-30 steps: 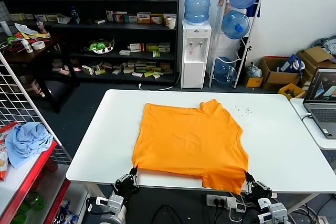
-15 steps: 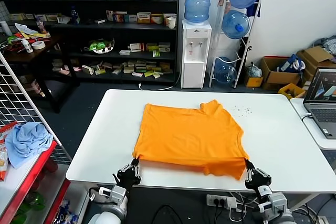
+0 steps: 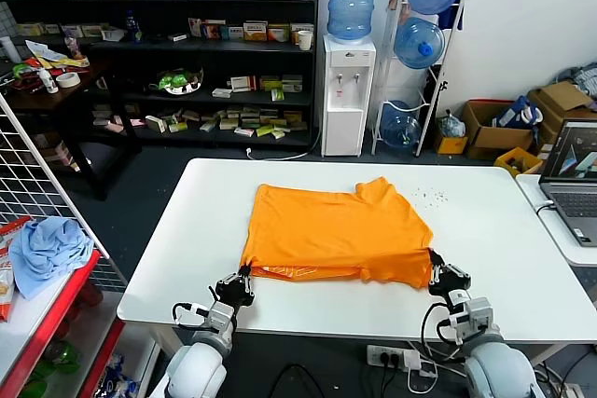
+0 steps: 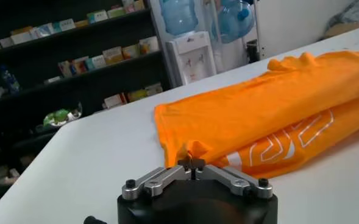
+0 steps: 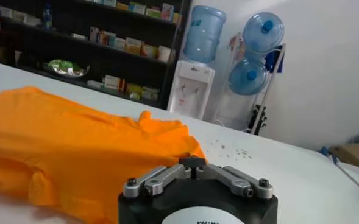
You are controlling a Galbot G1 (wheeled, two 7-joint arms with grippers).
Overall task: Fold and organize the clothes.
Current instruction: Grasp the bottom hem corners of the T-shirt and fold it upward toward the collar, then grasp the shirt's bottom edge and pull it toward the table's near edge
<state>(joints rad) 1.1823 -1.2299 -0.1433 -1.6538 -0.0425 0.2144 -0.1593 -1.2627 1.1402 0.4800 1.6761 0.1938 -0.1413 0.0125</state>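
First fold judged in hand: left gripper (image 3: 244, 274) and right gripper (image 3: 435, 270) each clenched on a near hem corner of the orange T-shirt (image 3: 336, 230), lying mid-desk (image 3: 522, 258); next move calls for releasing both corners.

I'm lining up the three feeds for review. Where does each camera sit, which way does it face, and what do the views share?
Head view: on the robot's head, facing forward and down at the white table; shows the left gripper and right gripper, each shut on a near corner of the T-shirt.
Left wrist view: on the left arm, facing across the table to the shelves; shows the left gripper.
Right wrist view: on the right arm, facing the water dispenser; shows the right gripper.
Shared: all three show the T-shirt, table and dispenser.
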